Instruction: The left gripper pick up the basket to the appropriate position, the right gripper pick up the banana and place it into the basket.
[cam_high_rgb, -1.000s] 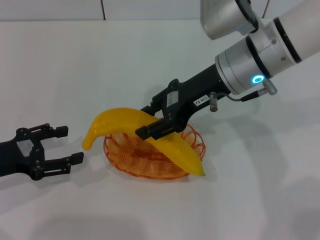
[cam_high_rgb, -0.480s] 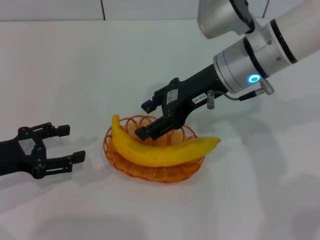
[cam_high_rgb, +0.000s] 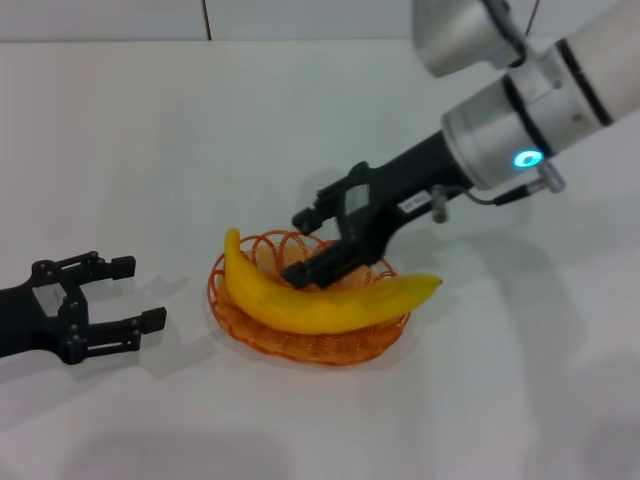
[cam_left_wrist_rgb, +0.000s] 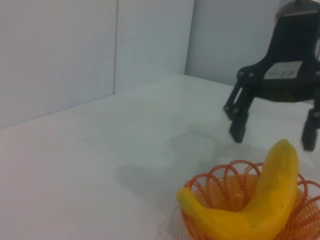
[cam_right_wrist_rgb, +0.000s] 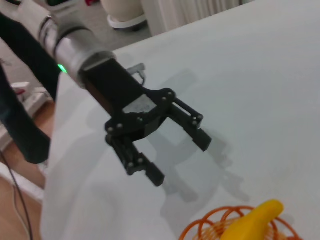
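Banana (cam_high_rgb: 322, 303) lies across basket (cam_high_rgb: 312, 345), mid-surface. Right gripper (cam_high_rgb: 306, 246) just above it, jaws apart: release step. Left gripper (cam_high_rgb: 128, 295) idle at left, jaws apart. Next move: lift right gripper clear.

Bright, even light — soft shadows, slight blur.

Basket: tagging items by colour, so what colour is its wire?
Orange wire basket, clearest in the head view.
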